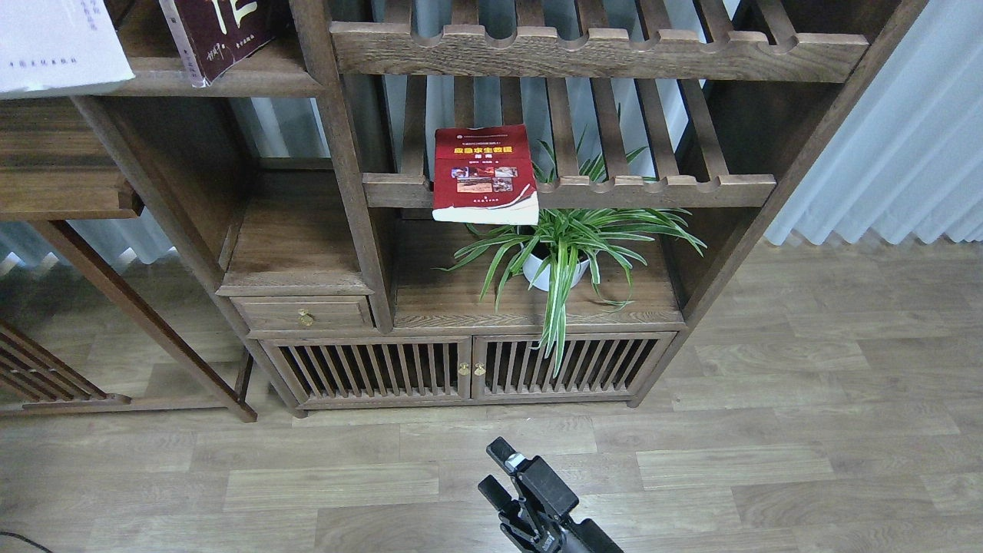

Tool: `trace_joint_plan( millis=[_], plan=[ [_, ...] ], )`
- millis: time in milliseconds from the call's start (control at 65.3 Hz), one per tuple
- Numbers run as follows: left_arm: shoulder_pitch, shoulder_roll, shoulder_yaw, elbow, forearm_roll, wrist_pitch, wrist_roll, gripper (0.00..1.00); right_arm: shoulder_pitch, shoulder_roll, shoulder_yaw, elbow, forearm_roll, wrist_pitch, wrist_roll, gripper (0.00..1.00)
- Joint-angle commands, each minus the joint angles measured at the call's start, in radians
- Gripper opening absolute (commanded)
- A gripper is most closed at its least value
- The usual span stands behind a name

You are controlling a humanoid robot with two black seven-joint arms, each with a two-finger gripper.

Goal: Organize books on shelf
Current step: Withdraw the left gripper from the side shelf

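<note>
The white book (pixel 54 38) shows only as a lower corner at the top left, over the left end of the solid dark-brown shelf (pixel 253 81). What holds it is out of view. The dark maroon book (pixel 219 31) with white characters stands tilted on that shelf, right of the white one. The red book (pixel 484 175) with the yellow title lies on the slatted rack (pixel 653 192) and overhangs its front rail. My right gripper (pixel 493 465) hangs low over the floor at the bottom centre, fingers apart and empty. My left gripper is out of view.
A potted spider plant (pixel 564 246) stands on the cabinet top below the red book. A lower shelf with a small drawer (pixel 303 313) sits below the solid shelf. A second slatted rack (pixel 599 50) runs above. A curtain (pixel 906 138) hangs at the right.
</note>
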Motion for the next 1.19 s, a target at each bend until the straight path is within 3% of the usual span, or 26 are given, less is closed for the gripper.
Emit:
trace_joint_plan(
  millis=[0,184,230,475,796,919,980,1179],
  plan=[
    [-0.086,-0.006,0.045,0.047,0.077,0.000,0.000,0.05,0.000,0.000,0.008,0.000,0.000,0.000,0.000,0.98],
    [-0.250,-0.029,0.110,0.175,0.206,0.000,0.000,0.06,0.000,0.000,0.010,0.000,-0.001,0.000,-0.001,0.98],
    [-0.300,-0.093,0.117,0.240,0.267,0.000,0.000,0.06,0.000,0.000,0.011,0.000,0.000,0.000,0.000,0.98],
    [-0.408,-0.203,0.130,0.406,0.359,0.000,-0.005,0.05,0.001,0.000,0.016,0.002,-0.001,0.000,0.000,0.98],
    [-0.524,-0.277,0.187,0.526,0.361,0.000,-0.018,0.06,0.006,0.000,0.014,0.002,-0.003,0.000,0.000,0.98],
    [-0.593,-0.315,0.212,0.635,0.353,0.000,-0.021,0.06,0.006,0.000,0.014,0.002,-0.018,0.000,0.000,0.98],
    [-0.638,-0.351,0.239,0.746,0.347,0.000,-0.026,0.07,0.006,0.000,0.014,0.003,-0.020,0.000,0.000,0.98],
    [-0.675,-0.395,0.281,0.837,0.345,0.000,-0.035,0.07,0.006,0.000,0.014,0.005,-0.021,0.000,0.000,0.98]
  ],
)
